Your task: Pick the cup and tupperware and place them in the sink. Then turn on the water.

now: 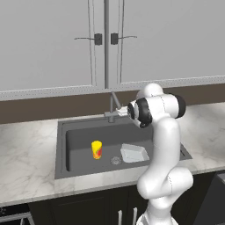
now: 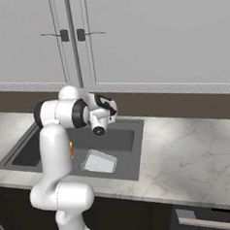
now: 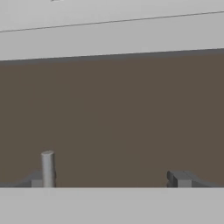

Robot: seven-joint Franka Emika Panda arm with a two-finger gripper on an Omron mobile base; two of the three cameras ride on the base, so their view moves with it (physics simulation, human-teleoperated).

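Left base view: cup (image 1: 96, 150) and tupperware (image 1: 134, 153) sit in sink (image 1: 61, 145), centre frame; gripper (image 3: 111, 179), jaws spread empty, approaches faucet (image 1: 113, 113) for water.

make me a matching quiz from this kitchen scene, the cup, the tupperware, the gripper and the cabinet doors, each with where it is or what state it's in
Things:
1. cup
2. tupperware
3. gripper
4. cabinet doors

Places or states:
A. closed, above the counter
B. upright in the sink, left of the drain
C. open, raised by the faucet, facing the back wall
D. on the sink floor, right of the drain

Pairs: 1-B, 2-D, 3-C, 4-A
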